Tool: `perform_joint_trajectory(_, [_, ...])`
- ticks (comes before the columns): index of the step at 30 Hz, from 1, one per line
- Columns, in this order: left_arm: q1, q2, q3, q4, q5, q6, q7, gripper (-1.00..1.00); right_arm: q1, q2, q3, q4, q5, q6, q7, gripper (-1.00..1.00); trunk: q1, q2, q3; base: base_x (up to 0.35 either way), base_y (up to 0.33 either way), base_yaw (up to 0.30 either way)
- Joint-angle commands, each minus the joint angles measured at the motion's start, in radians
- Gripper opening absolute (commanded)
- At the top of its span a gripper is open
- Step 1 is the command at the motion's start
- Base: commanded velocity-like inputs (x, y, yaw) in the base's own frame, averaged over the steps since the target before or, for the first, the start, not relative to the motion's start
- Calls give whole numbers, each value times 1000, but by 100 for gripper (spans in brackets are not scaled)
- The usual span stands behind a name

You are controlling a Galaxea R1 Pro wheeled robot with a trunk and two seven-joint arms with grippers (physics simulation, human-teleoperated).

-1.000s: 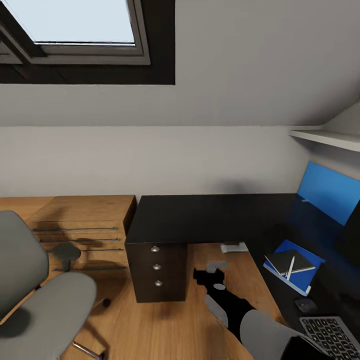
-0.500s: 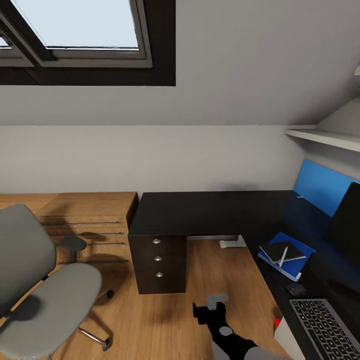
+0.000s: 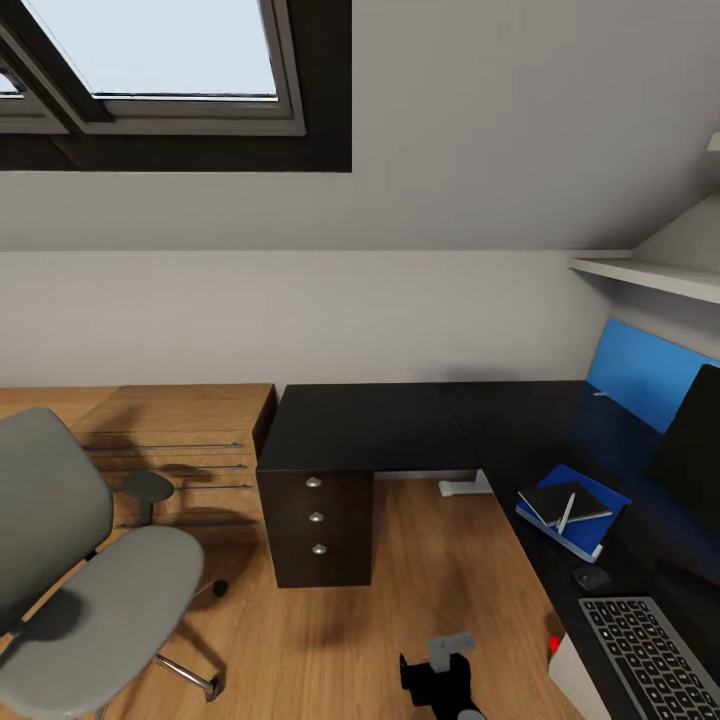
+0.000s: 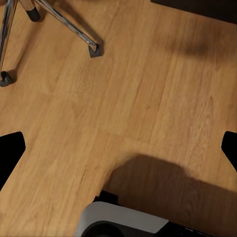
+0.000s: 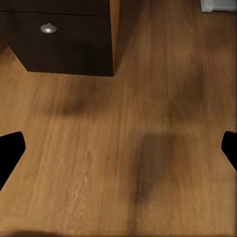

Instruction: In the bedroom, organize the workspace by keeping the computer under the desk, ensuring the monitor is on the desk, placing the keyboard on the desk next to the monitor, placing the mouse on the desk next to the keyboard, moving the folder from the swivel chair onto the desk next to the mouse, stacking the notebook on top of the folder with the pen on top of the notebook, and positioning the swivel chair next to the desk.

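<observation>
The black-topped desk (image 3: 370, 425) runs along the wall and down the right side. On it the blue folder (image 3: 590, 535) carries the grey notebook (image 3: 558, 500), and the white pen (image 3: 566, 513) lies on the notebook. Nearer me lie the dark mouse (image 3: 592, 577) and the keyboard (image 3: 650, 655). The monitor (image 3: 690, 450) stands at the right edge. A pale corner with a red spot, perhaps the computer (image 3: 566, 668), peeks from under the desk. The grey swivel chair (image 3: 90, 580) stands at the left, apart from the desk. My right gripper (image 3: 440, 672) hangs low over the floor, open and empty (image 5: 118, 150). My left gripper (image 4: 118, 153) is open over bare floor.
A light wood cabinet (image 3: 180, 440) stands left of the desk drawers (image 3: 316, 520). The chair's silver legs and casters (image 4: 74, 29) lie near my left gripper. A white desk foot (image 3: 465, 488) rests on the floor. The blue back panel (image 3: 640, 385) and a shelf (image 3: 650, 275) are at the right.
The view shifted a second ago as the camera moved, then held still. My right arm has sunk toward the lower edge of the head view. The desk items have not moved.
</observation>
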State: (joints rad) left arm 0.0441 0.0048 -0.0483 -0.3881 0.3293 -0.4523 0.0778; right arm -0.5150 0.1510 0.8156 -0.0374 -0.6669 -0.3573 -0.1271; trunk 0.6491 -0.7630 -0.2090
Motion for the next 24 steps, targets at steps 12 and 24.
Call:
perform_joint_trajectory(12, [0,-1,-5,0,2,9,8,100,24,-9,10,10,-4,-39,-2,100,-30,55,24,0,0,35])
perform_joint_trajectory(24, [0,-3,-5,0,3,11,8,100,26,-11,9,12,-4,-98,-3,100,-76,139,61,0,0,240])
